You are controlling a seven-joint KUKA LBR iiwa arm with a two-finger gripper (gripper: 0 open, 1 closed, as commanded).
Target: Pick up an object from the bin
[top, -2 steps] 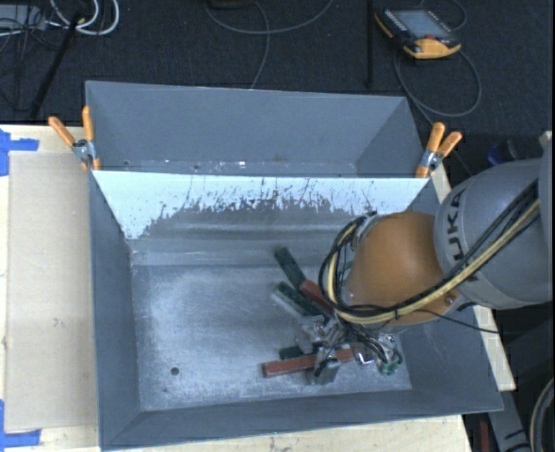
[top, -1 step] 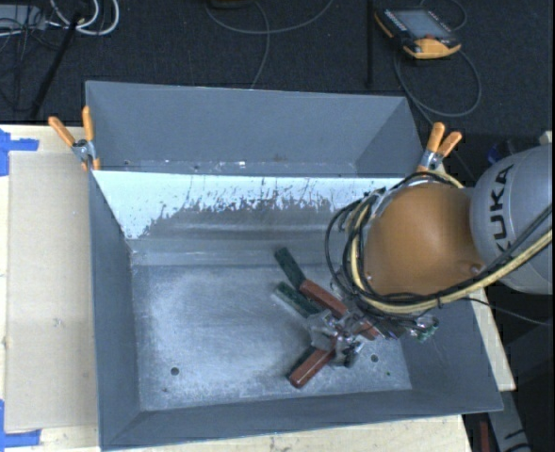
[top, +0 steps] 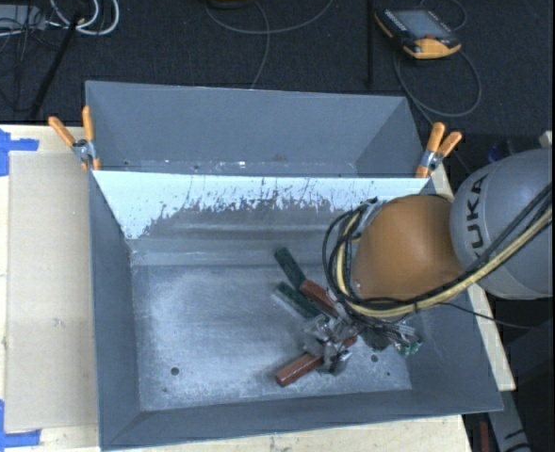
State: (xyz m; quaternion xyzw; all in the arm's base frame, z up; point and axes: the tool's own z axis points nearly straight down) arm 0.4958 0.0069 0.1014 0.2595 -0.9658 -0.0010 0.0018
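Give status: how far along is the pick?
Done: gripper is down in the grey metal bin, at the small heap right of centre. In hand: it sits over the upper end of a reddish-brown flat bar; a dark green strip lies behind. Left: no grasp visible, and the bar is on the floor, unlifted.

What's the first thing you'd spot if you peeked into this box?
The big round orange cover on the robot arm jumps out first, at the right side of the grey bin, with cables looped round it. Below it the gripper is down among a small cluster of things on the bin floor: a reddish-brown bar at its lower left and a dark green strip further up.
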